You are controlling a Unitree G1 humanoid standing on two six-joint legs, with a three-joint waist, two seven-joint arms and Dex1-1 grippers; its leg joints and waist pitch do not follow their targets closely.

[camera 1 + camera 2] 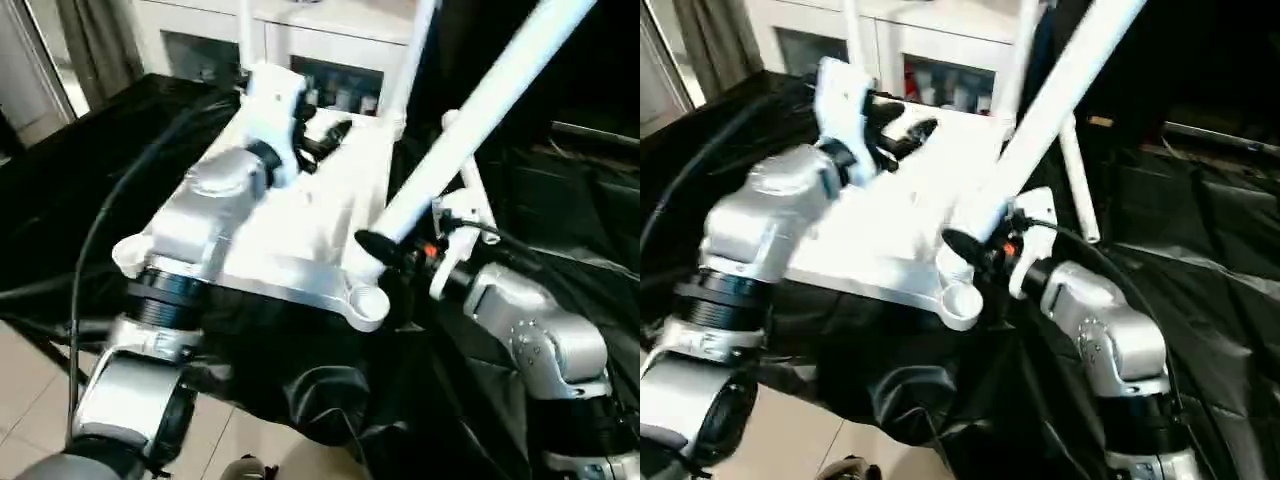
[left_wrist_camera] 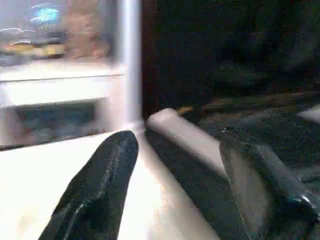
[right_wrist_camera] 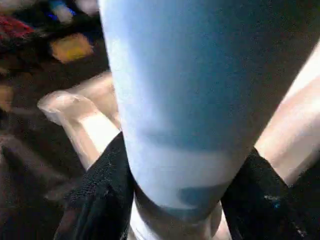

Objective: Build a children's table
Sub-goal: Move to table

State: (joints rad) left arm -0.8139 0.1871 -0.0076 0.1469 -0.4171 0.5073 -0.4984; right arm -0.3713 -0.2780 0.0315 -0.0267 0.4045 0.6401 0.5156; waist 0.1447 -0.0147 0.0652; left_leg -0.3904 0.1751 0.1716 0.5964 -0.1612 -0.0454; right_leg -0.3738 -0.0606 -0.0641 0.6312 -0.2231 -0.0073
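1. The right claw (image 1: 385, 243) grips a white leg (image 1: 480, 110) near its lower end, the leg slanting up and away from it.
2. The tabletop (image 1: 300, 225) lies upside down on black cloth (image 1: 300, 380), just beside that claw, its corner socket (image 1: 367, 303) below it.
3. The left claw (image 2: 175, 185) hangs open over the tabletop's far end, holding nothing.

You are looking at a tabletop (image 1: 300, 225) of smooth white plastic with a slight sheen, and the leg (image 1: 480, 115) looks like the same smooth white plastic tube. It all lies on a black cloth (image 1: 560, 240) that is creased and faintly shiny. Your forearms (image 1: 200, 215) have a brushed silver metal look, and the right gripper (image 3: 185, 195) has matt black, finely textured fingers (image 3: 100, 190).
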